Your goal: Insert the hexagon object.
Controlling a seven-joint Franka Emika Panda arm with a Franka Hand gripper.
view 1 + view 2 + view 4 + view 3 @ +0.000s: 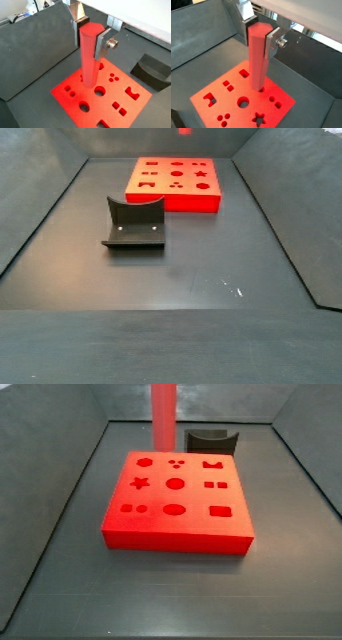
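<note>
My gripper [89, 33] is shut on the top of the hexagon object [89, 60], a long red six-sided peg that hangs upright between the silver fingers; both wrist views show this grip [260, 33]. The peg [259, 60] reaches down over the wide red block with shaped holes [73, 92], ending beside a round hole. I cannot tell whether it touches the block. In a side view the peg [163, 419] stands at the block's [174, 526] far edge, with the gripper above the frame. A long stretch of the peg shows above the block [174, 200].
The dark fixture [134, 225] stands on the floor in front of the red block, and also shows behind it in a side view [211, 441] and in a wrist view [153, 72]. Grey sloped walls [60, 474] enclose the dark floor on all sides.
</note>
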